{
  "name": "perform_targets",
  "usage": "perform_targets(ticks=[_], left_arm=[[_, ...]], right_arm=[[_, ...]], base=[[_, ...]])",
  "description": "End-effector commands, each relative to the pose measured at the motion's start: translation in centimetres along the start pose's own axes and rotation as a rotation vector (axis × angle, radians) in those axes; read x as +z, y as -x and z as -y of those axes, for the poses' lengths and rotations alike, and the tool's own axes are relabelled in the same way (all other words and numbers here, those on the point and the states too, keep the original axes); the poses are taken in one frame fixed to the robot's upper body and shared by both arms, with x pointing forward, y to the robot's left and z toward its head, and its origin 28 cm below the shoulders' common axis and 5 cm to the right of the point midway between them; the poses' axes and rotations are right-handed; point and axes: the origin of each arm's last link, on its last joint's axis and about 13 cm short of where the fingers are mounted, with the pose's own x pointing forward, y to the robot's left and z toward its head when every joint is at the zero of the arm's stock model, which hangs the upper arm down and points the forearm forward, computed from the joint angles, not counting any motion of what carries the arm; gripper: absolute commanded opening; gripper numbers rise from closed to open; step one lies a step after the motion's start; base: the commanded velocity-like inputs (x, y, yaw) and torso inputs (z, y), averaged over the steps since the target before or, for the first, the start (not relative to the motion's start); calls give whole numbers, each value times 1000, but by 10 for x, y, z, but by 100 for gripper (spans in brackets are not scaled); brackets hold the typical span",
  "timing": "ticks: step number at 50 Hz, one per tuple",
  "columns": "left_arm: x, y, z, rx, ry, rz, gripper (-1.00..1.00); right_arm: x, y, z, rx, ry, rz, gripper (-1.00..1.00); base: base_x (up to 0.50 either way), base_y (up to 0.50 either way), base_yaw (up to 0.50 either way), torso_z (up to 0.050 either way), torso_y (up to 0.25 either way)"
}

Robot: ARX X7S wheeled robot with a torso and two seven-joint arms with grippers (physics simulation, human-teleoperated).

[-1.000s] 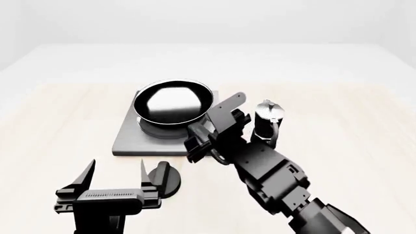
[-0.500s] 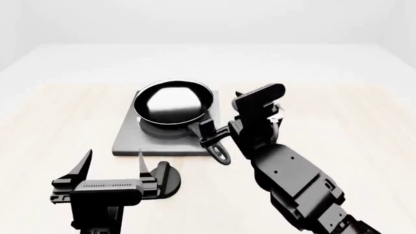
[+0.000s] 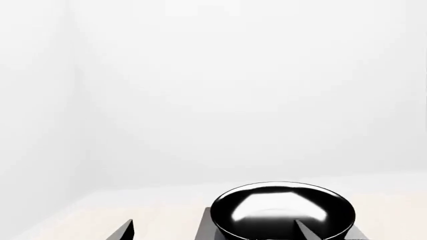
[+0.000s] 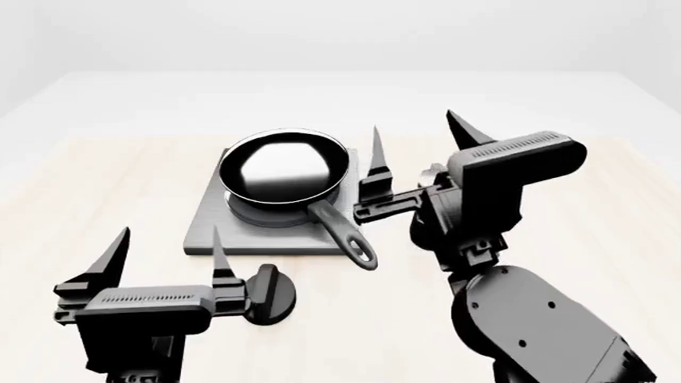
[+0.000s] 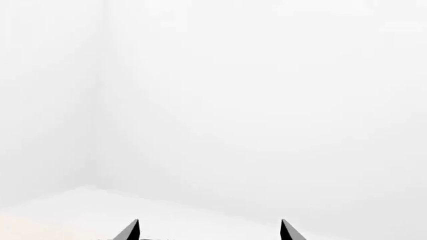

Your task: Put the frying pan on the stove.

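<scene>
Frying pan (image 4: 283, 169), round glossy black, on flat grey stove (image 4: 213, 223)

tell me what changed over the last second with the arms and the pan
The right pincer let go of the frying pan's handle, lifted up and away to the right, and now hangs open, tips pointing up, hiding most of the coffee pot. The left pincer drifted slightly left and stays open and empty. The pan, the stove and the knob did not move.
</scene>
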Motion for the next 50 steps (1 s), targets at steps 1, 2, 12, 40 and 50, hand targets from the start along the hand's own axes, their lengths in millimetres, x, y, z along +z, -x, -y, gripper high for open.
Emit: perform_targets(ticks=[1,2,12,40,50], left_arm=[[19,1,-3,1,14,57,100],[20,1,-3,-2,14,60,100],[33,4,-1,-17,10,97,100],[60,18,0,-29,16,180,100],[64,21,-3,-20,19,199,100]], right_arm=[[25,22,2,-40,-11,71,100],[26,23,3,-41,-14,73,100],[42,40,3,-45,1,110,100],[67,74,1,-58,29,187,100],[71,83,1,-79,27,220,100]], base=[[0,0,0,0,0],[0,0,0,0,0],[0,0,0,0,0],[0,0,0,0,0],[0,0,0,0,0]])
